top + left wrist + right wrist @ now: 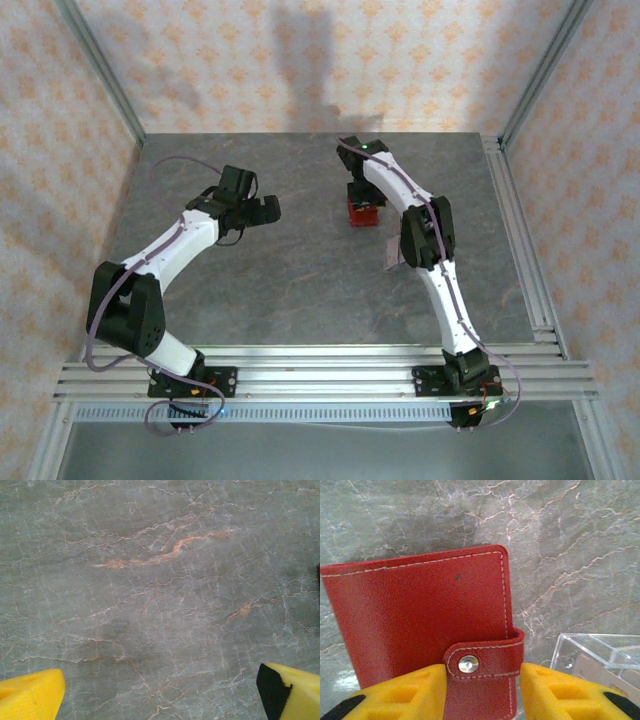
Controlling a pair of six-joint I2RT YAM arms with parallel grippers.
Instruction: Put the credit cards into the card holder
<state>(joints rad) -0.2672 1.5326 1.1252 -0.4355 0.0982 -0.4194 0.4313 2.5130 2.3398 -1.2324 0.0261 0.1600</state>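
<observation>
From above, the left gripper [265, 208] hangs wide open over the grey bench [300, 290]. The right gripper [365, 192] is down on the red card holder [363, 214] directly beneath it.

Left wrist: the yellow fingers [30, 695] are spread far apart above the bench.

Right wrist: the fingers [405, 695] are closing over the card holder's snap tab [485, 655], with a clear box [600, 652] just right of the gripper.

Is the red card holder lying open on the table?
No, the card holder is folded shut, its snap tab fastened over the edge.
</observation>
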